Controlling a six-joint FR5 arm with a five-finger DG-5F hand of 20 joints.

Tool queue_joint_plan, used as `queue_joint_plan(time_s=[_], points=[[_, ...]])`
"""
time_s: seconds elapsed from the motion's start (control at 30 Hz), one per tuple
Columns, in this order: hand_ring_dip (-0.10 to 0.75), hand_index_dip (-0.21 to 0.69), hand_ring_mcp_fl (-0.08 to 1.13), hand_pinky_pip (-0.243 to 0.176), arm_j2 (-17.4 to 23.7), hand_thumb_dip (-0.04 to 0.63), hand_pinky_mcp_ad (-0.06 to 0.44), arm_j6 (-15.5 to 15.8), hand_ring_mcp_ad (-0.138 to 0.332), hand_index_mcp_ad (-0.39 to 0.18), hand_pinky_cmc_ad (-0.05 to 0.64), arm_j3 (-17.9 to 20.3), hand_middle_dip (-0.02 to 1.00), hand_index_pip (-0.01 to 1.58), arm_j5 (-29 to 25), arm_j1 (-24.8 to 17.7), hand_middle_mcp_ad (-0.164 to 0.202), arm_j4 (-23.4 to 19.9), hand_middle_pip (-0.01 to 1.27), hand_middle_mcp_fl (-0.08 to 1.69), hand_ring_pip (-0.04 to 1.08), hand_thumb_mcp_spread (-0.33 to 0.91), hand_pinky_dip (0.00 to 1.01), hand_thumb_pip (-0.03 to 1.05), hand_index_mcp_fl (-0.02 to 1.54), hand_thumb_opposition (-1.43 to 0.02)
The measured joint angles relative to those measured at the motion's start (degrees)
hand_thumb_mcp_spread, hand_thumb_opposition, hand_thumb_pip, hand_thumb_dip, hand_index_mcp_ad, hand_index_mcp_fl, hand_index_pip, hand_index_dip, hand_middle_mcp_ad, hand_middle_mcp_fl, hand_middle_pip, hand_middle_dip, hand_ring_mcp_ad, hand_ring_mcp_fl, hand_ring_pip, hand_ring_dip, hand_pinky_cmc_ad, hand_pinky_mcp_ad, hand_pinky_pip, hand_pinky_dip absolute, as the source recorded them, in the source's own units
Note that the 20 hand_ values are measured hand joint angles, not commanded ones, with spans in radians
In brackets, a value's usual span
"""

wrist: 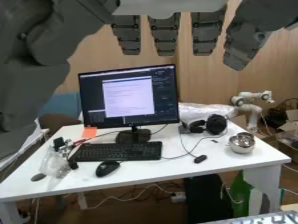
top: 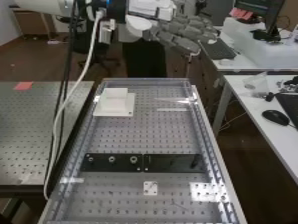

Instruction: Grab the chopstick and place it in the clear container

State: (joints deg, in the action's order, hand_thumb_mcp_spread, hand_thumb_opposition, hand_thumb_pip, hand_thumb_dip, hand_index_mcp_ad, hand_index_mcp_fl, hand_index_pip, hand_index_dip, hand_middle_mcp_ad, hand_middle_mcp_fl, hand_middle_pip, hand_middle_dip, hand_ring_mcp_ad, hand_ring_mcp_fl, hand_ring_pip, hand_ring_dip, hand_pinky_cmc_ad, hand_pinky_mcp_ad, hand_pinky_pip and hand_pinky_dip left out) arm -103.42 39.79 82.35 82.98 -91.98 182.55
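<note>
Up above the far end of the perforated desk [top: 156, 137], the one hand [top: 181, 31] hangs in the air, its fingers [wrist: 165, 37] nearly straight and spread wide. Where the chopstick is, and which thing is the clear container, I cannot tell. On the perforated desk, one white block [top: 116, 93] sits on one white square base [top: 125, 112]. Nearer, two black plates [top: 174, 167] lie side by side, with three round fittings [top: 112, 159] on one of them; one small white square piece [top: 150, 188] lies nearer still. The wrist view takes in a white desk [wrist: 179, 170] with one monitor [wrist: 128, 95], one keyboard [wrist: 120, 151], one mouse [wrist: 107, 168] just beside the keyboard, one pair of headphones [wrist: 215, 124] and one shiny metal pot [wrist: 242, 143] near the desk's edge.
</note>
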Motion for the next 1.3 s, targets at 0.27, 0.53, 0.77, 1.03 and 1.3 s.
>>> queue_joint_plan(time_s=[0.27, 0.53, 0.77, 1.03, 1.3], points=[[-0.033, 0.087, 0.01, -0.239, -0.86, 0.0, 0.298, 0.19, 0.222, -0.04, 0.562, -2.07, 0.07, 0.02, -5.85, -1.47, 0.124, 0.21, 0.09, -0.06, 0.01, 0.19, 0.13, 0.31, 0.02, -0.7], [-0.033, 0.087, 0.01, -0.239, -4.64, 0.0, 0.298, -1.47, 0.222, -0.04, 0.559, -5.84, 0.07, 0.02, -9.79, -2.51, 0.119, 0.85, 0.09, -0.06, 0.01, 0.19, 0.13, 0.31, 0.02, -0.7], [-0.033, 0.087, 0.01, -0.239, -7.11, 0.0, 0.298, -1.93, 0.227, -0.04, 0.559, -8.96, 0.07, 0.02, -13.27, -3.06, 0.124, 1.92, 0.09, -0.06, 0.01, 0.19, 0.13, 0.33, 0.02, -0.7], [-0.033, 0.087, 0.01, -0.239, -8.08, 0.0, 0.297, -2.07, 0.229, -0.042, 0.559, -10.64, 0.07, 0.02, -14.35, -3.12, 0.124, 2.3, 0.09, -0.06, 0.01, 0.19, 0.13, 0.33, 0.02, -0.7], [-0.033, 0.087, 0.01, -0.239, -9.11, 0.0, 0.297, -2.06, 0.22, -0.056, 0.562, -12.01, 0.07, 0.02, -9.88, -2.39, 0.113, 2.17, 0.09, -0.06, 0.01, 0.19, 0.13, 0.33, 0.02, -0.71]])
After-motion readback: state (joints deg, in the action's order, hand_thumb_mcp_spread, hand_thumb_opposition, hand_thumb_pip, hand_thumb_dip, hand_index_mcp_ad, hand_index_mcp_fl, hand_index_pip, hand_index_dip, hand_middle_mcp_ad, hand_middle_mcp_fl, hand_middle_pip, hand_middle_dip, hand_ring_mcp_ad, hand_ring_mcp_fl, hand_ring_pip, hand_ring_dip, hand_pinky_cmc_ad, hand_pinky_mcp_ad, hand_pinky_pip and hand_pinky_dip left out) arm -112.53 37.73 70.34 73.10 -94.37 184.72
